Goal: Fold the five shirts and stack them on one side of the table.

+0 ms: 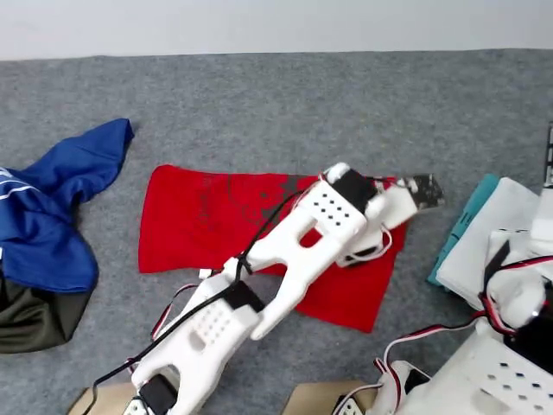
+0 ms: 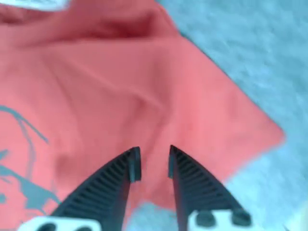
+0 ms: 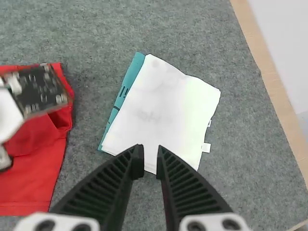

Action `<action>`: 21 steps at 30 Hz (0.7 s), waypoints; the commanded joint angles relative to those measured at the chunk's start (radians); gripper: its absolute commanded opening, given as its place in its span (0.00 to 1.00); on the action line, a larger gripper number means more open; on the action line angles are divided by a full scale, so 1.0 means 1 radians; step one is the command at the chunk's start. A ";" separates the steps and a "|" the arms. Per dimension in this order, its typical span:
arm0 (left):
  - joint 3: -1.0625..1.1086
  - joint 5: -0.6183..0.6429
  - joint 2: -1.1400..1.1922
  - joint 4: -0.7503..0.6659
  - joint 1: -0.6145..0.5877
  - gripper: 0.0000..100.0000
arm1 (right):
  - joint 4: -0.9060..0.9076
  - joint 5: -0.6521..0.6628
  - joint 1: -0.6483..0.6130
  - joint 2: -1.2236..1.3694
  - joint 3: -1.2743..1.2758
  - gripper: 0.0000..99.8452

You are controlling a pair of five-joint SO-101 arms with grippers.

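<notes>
High view: the red shirt [image 1: 199,216] lies spread mid-table [image 1: 276,104] under the left arm [image 1: 294,251]. A crumpled blue shirt [image 1: 52,207] lies at one side. A folded white shirt [image 1: 492,225] lies on a teal shirt [image 1: 467,220] opposite.
Left wrist view: the left gripper [image 2: 151,163] is narrowly spread and empty over the red shirt.
Right wrist view: the right gripper [image 3: 149,162] is narrowly parted and empty over the white shirt.

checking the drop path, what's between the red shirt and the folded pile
A bare strip of grey mat lies between the red shirt and the folded pile; the high and right wrist views both show it.
</notes>
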 commanded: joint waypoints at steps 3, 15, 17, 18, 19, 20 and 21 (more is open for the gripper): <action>0.249 -0.018 -0.186 0.023 0.075 0.17 | 0.021 0.006 0.008 0.001 -0.002 0.06; 0.326 -0.014 -0.037 -0.100 0.158 0.17 | 0.024 0.006 0.008 -0.007 0.000 0.06; 0.323 -0.012 -0.020 -0.115 0.144 0.17 | 0.028 0.006 0.008 -0.008 0.000 0.06; 0.312 -0.012 -0.020 -0.115 0.140 0.15 | 0.030 0.008 0.008 -0.008 0.000 0.06; 0.305 -0.014 -0.018 -0.115 0.137 0.13 | 0.030 0.008 0.010 -0.008 0.000 0.06; 0.298 -0.017 -0.017 -0.115 0.133 0.11 | 0.030 0.008 0.010 -0.008 0.000 0.06; 0.297 -0.018 -0.021 -0.117 0.130 0.08 | 0.030 0.008 0.010 -0.008 0.000 0.06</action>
